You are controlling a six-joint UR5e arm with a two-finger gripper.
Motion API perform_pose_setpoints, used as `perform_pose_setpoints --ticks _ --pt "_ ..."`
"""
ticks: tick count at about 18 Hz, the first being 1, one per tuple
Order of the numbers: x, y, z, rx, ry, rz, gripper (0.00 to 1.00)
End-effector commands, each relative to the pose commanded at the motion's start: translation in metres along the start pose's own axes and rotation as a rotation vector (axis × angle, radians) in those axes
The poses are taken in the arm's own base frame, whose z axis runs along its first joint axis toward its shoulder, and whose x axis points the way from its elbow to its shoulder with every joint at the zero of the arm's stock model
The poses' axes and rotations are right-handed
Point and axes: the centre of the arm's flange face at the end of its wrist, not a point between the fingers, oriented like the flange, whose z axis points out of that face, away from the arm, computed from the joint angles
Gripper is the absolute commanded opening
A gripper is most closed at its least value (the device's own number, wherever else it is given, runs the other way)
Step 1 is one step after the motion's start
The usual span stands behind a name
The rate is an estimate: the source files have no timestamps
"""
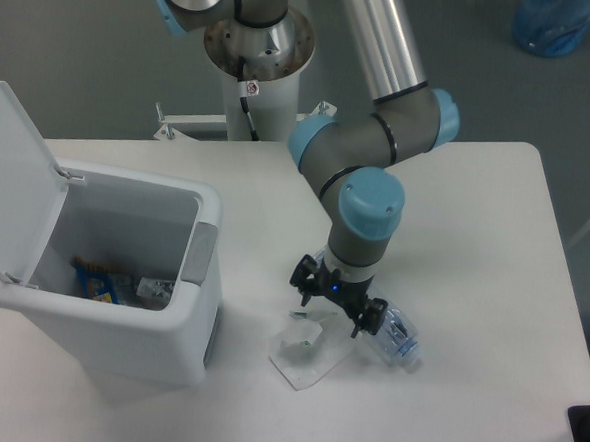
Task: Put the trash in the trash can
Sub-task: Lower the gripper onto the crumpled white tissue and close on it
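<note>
White crumpled paper sheet (307,354) lies nearest on the surface (491,293), flat and a little forward of my pincer (337,307). Just behind and to its right the crushed clear plastic bottle (393,335) lies on its side, its long axis running diagonally from the far left toward the near right; which end carries the cap I cannot make out. Only the bottle's near-right end shows, because my pincer hides its middle. My two dark fingers (364,320) are spread apart and point down at the far edge of the paper, beside the bottle, but I cannot tell whether they touch it, and they have hold of nothing that I can see. A small blue light glows between them.

To the left stands the trash can (117,345), white with a grey panel (202,254) on the side facing the trash, its flip lid (12,179) swung up and open. Some wrappers lie at the bottom inside, one blue; their print is too small to read. Bare surface runs between the can and the paper, and more lies open to the right, out to the edge. At the far edge stands my arm's base column (256,78), bearing a small label with a red mark I cannot read.
</note>
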Motion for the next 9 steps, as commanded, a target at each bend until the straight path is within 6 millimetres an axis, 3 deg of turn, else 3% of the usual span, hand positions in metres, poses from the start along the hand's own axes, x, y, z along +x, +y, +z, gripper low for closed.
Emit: perform_pose_setpoints --ticks 1,4,7,9 --pt "0.0000 0.0000 0.0010 0.000 0.002 -0.008 0.98" --pt "0.0020 -0.0035 0.0003 0.002 0.001 -0.003 0.81" --pt "0.0015 -0.0045 0.0028 0.001 0.002 -0.006 0.50" --pt "0.0006 -0.0051 0.0026 0.002 0.001 -0.018 0.23"
